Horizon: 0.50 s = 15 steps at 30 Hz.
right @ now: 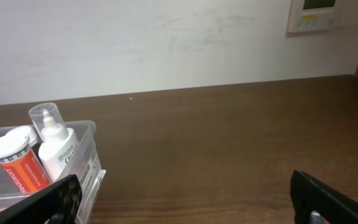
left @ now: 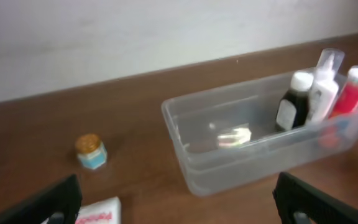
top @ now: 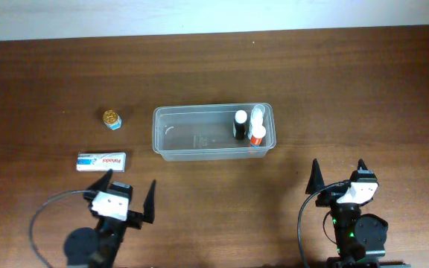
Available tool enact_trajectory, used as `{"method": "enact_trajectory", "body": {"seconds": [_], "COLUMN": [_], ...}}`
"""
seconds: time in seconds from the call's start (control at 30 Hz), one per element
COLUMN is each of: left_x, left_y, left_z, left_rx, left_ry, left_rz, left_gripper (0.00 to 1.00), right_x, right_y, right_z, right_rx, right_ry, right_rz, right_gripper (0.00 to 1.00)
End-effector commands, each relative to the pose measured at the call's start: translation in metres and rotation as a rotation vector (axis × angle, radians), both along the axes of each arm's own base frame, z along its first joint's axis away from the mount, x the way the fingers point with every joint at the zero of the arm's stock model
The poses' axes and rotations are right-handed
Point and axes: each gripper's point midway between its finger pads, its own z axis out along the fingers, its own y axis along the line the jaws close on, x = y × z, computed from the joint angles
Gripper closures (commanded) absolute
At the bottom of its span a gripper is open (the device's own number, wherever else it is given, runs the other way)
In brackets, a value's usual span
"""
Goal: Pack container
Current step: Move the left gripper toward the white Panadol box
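The clear plastic container stands at the table's middle; it also shows in the left wrist view and the right wrist view. At its right end stand a dark bottle with a white cap, a white pump bottle and a red tube with a white cap. A small gold-lidded jar and a white flat box lie on the table left of the container. My left gripper is open and empty near the front edge, just below the box. My right gripper is open and empty at the front right.
The brown wooden table ends at a white wall at the back. A wall panel shows in the right wrist view.
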Motion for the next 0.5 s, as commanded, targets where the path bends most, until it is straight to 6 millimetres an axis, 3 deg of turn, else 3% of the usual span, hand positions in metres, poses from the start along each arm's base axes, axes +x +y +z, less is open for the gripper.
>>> {"method": "enact_trajectory", "body": {"seconds": [0.0, 0.23, 0.37, 0.47], "left_x": [0.001, 0.033, 0.046, 0.052], "left_y": [0.015, 0.021, 0.016, 0.016], "left_z": [0.071, 0.125, 0.143, 0.143], "left_rx": [0.002, 0.042, 0.044, 0.050], "left_ry": [0.003, 0.362, 0.591, 0.703], "left_rz": [0.087, 0.117, 0.088, 0.088], "left_gripper": [0.01, 0.01, 0.01, 0.01], "right_x": [0.000, 0.000, 0.000, 0.000], "right_y": [-0.002, -0.002, -0.002, -0.002], "right_z": [-0.002, -0.002, -0.002, -0.002], "right_rx": [-0.001, -0.001, -0.001, -0.001], "right_ry": [0.002, 0.002, 0.002, 0.002], "right_rz": [-0.010, -0.010, -0.010, -0.010], "right_gripper": [0.02, 0.02, 0.02, 0.02]}}
